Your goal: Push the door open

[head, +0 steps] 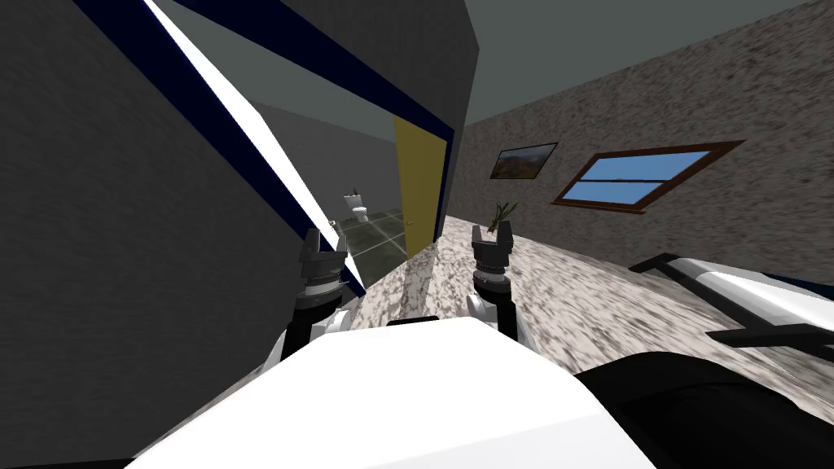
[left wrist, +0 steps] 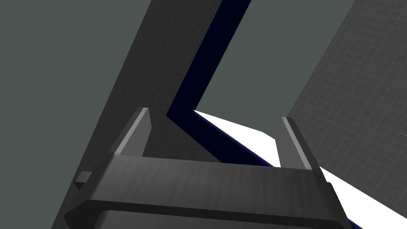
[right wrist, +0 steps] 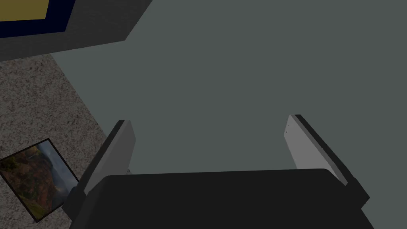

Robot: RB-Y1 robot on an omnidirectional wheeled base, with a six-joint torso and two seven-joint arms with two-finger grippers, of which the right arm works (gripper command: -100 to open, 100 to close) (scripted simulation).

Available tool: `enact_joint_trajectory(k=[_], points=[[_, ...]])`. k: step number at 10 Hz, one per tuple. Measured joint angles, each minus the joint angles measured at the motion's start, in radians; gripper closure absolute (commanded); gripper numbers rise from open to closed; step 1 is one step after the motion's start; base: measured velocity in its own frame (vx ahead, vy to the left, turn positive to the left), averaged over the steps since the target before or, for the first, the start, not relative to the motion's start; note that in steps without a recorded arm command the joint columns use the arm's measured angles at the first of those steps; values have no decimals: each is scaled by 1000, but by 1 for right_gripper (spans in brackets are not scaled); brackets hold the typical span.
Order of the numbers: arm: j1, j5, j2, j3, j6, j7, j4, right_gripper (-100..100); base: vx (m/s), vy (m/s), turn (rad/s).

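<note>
A white door panel (head: 244, 138) runs edge-on along a dark navy frame (head: 204, 122) set in a grey wall on my left. My left gripper (head: 323, 244) is open and sits right at the panel's near end; whether it touches I cannot tell. In the left wrist view the open left gripper (left wrist: 214, 123) points up at the navy frame (left wrist: 206, 67), with the white panel (left wrist: 246, 135) beside one finger. A yellow door leaf (head: 419, 191) stands at the opening's far side. My right gripper (head: 493, 236) is open and empty, off to the right over the floor, and its fingers (right wrist: 119, 151) stand wide apart.
Through the opening lies a dark tiled floor with a white toilet (head: 359, 213). A small green plant (head: 501, 213) stands just beyond the right gripper. A black-and-white piece of furniture (head: 733, 293) is at the right. The speckled floor (head: 586, 301) spreads ahead.
</note>
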Motion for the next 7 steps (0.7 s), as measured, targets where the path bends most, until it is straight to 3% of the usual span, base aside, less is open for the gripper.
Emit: enact_joint_trajectory(k=[5,7], points=[[-31,-3,-21,8,1,-3,82,-100,104,-30,42],[-38,2,-21,21,-5,2,112,-100,68,-18,35]])
